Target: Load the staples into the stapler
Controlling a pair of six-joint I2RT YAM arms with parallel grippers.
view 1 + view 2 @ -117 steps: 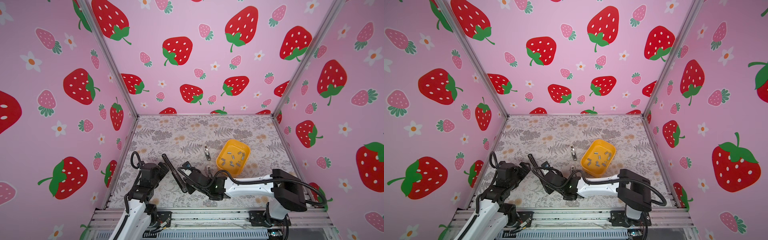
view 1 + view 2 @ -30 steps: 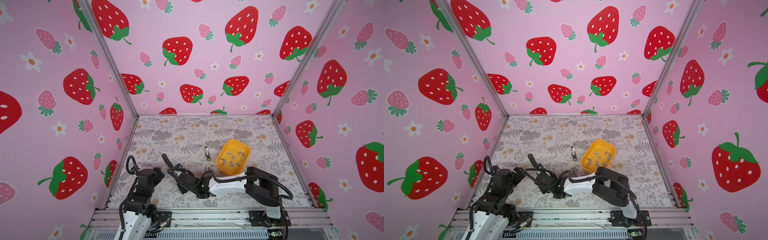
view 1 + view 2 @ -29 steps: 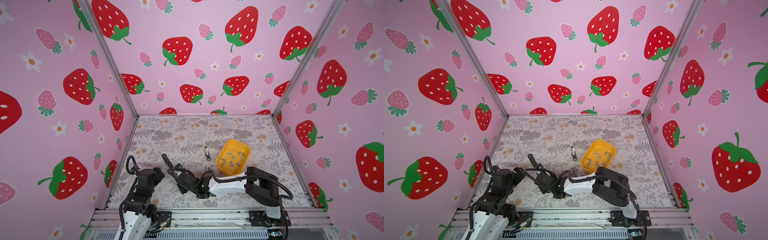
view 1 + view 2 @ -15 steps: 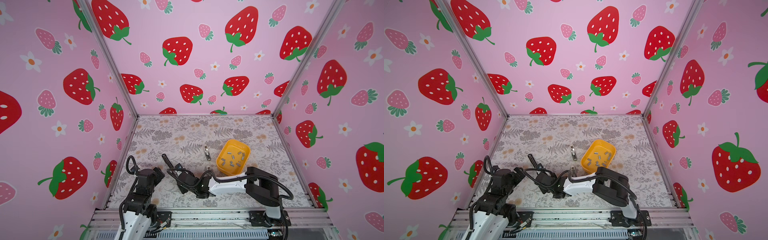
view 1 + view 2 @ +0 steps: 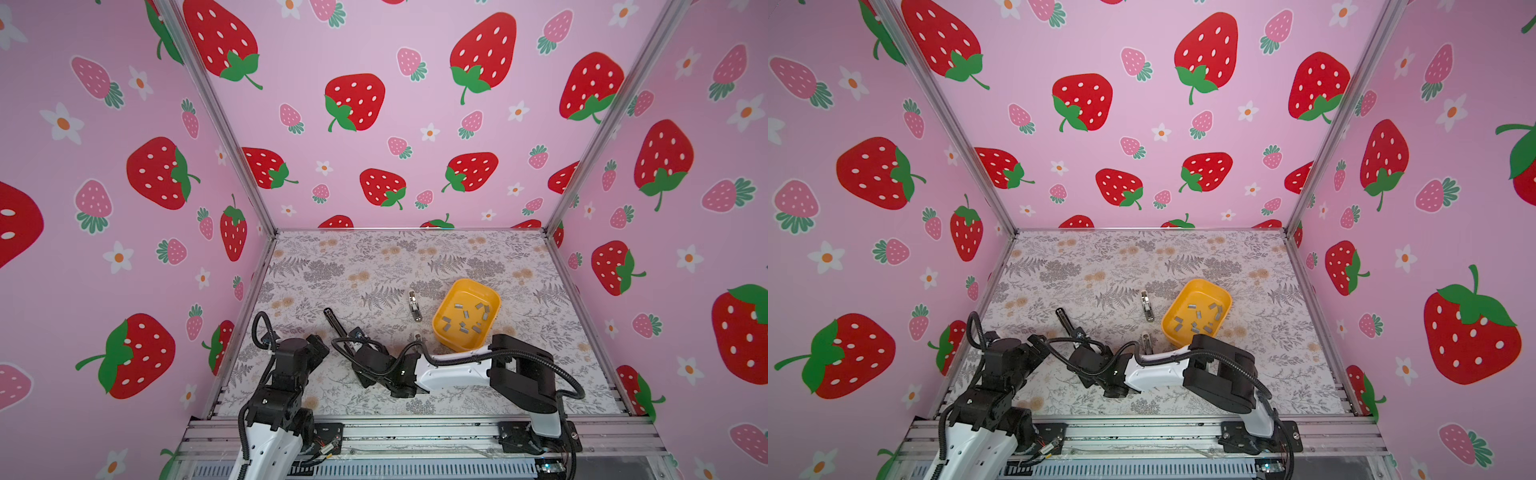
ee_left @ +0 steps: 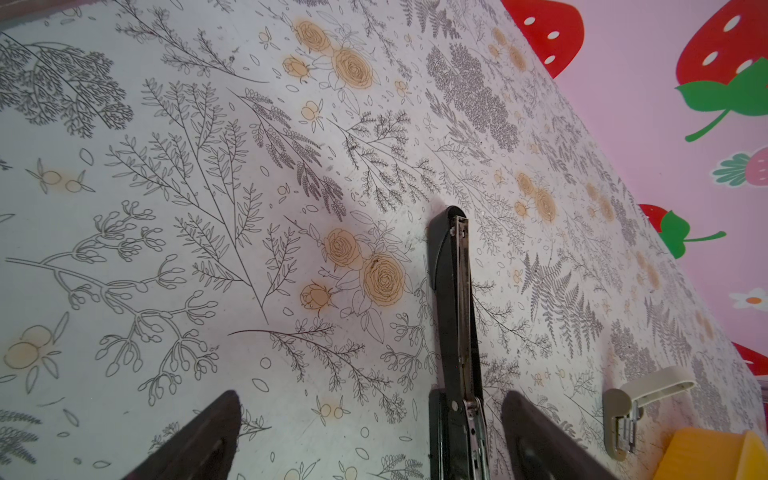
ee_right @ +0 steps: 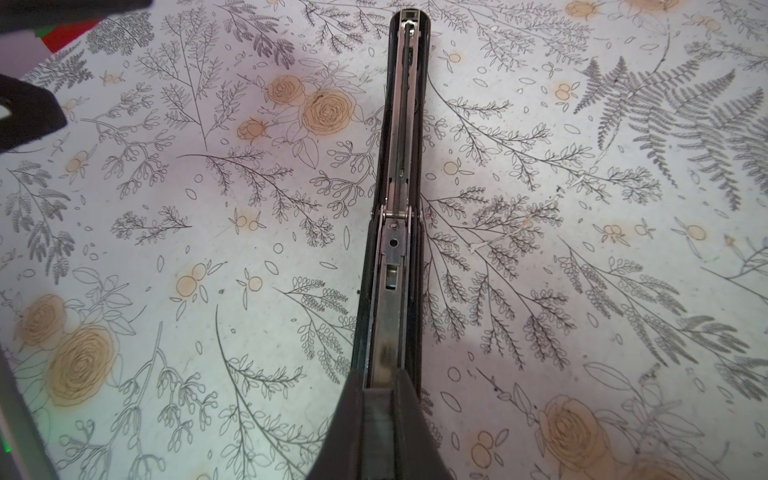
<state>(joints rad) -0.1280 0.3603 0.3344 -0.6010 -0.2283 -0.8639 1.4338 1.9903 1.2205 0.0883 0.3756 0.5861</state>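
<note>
Pale tools lie between stapler (image 5: pixel 335 322) and yellow tray (image 5: pixel 478 288).

count: one black stapler (image 5: pixel 334 322), one yellow tray (image 5: pixel 453 295), about ten staples (image 5: pixel 465 313), two small beige tools (image 5: pixel 413 305).

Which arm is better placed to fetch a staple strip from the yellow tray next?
Right, probably. The left gripper hangs empty, jaws wide open, beside the stapler, while the right gripper is shut on a staple strip. The staples lie in the yellow tray farther right, a longer reach for the left arm.
</note>
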